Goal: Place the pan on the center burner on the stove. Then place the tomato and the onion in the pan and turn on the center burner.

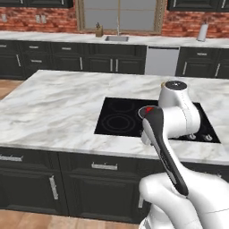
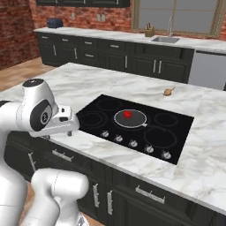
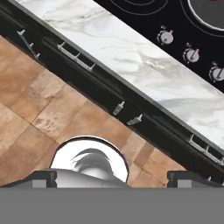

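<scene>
We are keeping our hand (image 3: 112, 177) wide open and holding nothing; in the hand view its two dark fingertips (image 3: 43, 178) are standing far apart, looking down over the front edge of the marble bench (image 3: 144, 65) at the tiled floor (image 3: 39, 113) and the dark cabinet drawers (image 3: 78, 57). In the right base view the hand (image 2: 70, 125) is hanging just off the near left edge of the bench, well apart from the task's things.

The pan (image 2: 130, 118) is sitting on the center burner (image 2: 118, 120) of the stove (image 2: 176, 128), its short black handle pointing to the right. The tomato (image 2: 127, 114) is lying inside the pan, near its middle. The onion (image 2: 167, 92) is lying on the bench behind the stove, outside the pan.

Five silver knobs (image 2: 133, 143) are running along the front of the stove; three of them (image 3: 190, 54) are showing in the hand view, along with a piece of the pan's rim (image 3: 205, 26). From the left base view our own arm is covering the pan, leaving the smaller left burner rings (image 1: 117, 121) in sight.
</scene>
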Controlling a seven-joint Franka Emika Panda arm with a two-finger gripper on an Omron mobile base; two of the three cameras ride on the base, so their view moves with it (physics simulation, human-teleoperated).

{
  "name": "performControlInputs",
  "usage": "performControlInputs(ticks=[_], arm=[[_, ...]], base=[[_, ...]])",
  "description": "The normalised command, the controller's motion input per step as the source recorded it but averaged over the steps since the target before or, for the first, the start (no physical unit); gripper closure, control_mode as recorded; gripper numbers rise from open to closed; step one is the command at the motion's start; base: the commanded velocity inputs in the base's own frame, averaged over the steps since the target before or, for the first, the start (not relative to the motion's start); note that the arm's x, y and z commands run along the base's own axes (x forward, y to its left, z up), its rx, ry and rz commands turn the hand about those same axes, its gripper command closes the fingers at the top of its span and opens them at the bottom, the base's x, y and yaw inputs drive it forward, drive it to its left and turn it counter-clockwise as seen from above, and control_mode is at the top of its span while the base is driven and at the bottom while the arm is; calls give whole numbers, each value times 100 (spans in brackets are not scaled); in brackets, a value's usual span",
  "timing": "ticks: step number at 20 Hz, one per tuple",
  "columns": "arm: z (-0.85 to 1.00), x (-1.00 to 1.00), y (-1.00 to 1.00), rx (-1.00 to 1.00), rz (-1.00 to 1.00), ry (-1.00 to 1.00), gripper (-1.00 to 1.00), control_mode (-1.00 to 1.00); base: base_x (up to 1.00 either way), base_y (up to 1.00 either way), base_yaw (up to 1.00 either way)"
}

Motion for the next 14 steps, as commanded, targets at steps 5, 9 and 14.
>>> performControlInputs(ticks=[5, 9, 14], arm=[[0, 0, 0, 0, 0, 0, -100, 100], [0, 0, 0, 0, 0, 0, -100, 100], [0, 0, 0, 0, 0, 0, -100, 100]], base=[[-5, 58, 0], [0, 91, 0], [0, 88, 0]])
